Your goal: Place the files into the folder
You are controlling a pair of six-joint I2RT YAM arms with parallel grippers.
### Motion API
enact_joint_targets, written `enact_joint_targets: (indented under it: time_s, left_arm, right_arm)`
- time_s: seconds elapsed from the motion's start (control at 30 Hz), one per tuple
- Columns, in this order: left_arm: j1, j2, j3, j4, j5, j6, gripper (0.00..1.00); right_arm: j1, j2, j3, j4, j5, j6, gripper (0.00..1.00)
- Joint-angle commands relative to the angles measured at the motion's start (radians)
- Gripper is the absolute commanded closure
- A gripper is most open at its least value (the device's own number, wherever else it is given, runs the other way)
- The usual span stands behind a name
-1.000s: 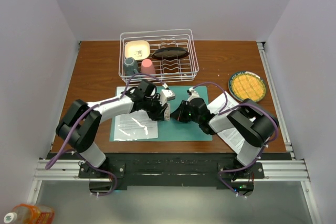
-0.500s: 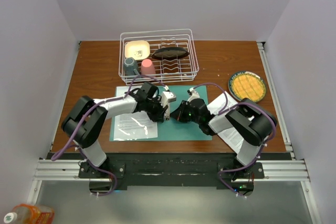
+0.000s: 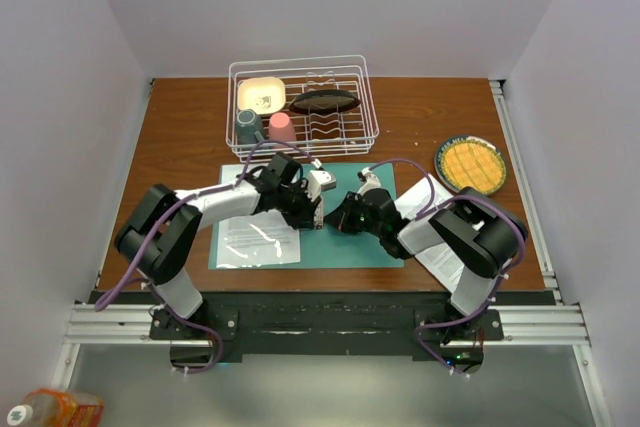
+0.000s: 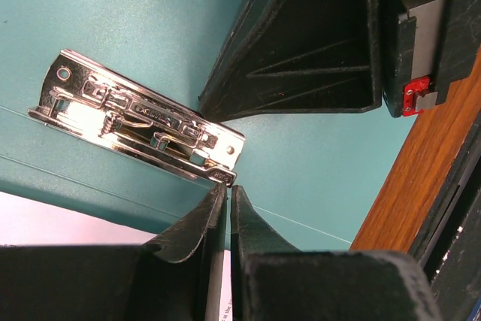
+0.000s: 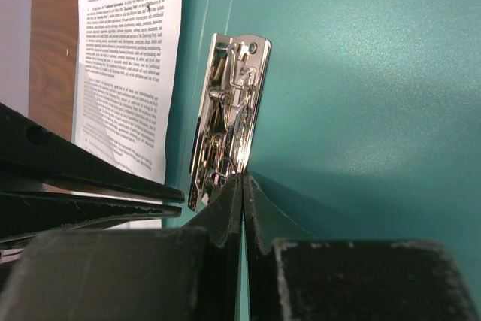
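The teal folder [image 3: 370, 242] lies open on the table. White printed files [image 3: 258, 237] rest on its left half. Another sheet [image 3: 436, 263] lies under my right arm. The metal clip [image 4: 143, 122] sits at the spine; it also shows in the right wrist view [image 5: 229, 118]. My left gripper [image 3: 312, 213] is shut and empty, its tips [image 4: 228, 189] at one end of the clip. My right gripper [image 3: 340, 219] is shut and empty, its tips [image 5: 242, 178] touching the clip's near end. The two grippers face each other across the clip.
A white wire dish rack [image 3: 303, 107] with a bowl, two cups and a dark dish stands behind the folder. A plate with a yellow mat [image 3: 471, 164] sits at the right. The table's front edge runs just below the folder.
Both grippers stay at the clip. My left arm has shifted slightly back and the right gripper has stayed where it was.
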Motion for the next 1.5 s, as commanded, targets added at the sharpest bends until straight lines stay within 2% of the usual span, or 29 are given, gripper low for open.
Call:
enact_joint_targets:
  time_s: [0.0, 0.7, 1.07, 1.2, 1.47]
  left_arm:
    - [-0.002, -0.01, 0.037, 0.039, 0.003, -0.018, 0.89]
    - [-0.008, 0.059, 0.061, 0.04, -0.014, -0.021, 0.92]
    - [-0.063, 0.101, 0.058, 0.045, -0.141, -0.02, 0.94]
    - [-0.092, 0.119, 0.064, 0.056, -0.149, -0.029, 0.95]
    - [-0.099, 0.076, 0.144, -0.003, -0.149, -0.023, 0.96]
  right_arm:
    - [0.0, 0.051, -0.055, -0.197, 0.067, -0.038, 1.0]
    - [0.031, 0.08, -0.066, -0.163, 0.061, -0.016, 1.0]
    - [0.068, 0.107, -0.052, -0.162, 0.067, 0.007, 1.0]
    - [0.084, 0.121, -0.05, -0.159, 0.067, 0.016, 1.0]
    - [0.092, 0.133, -0.064, -0.162, 0.07, 0.024, 1.0]
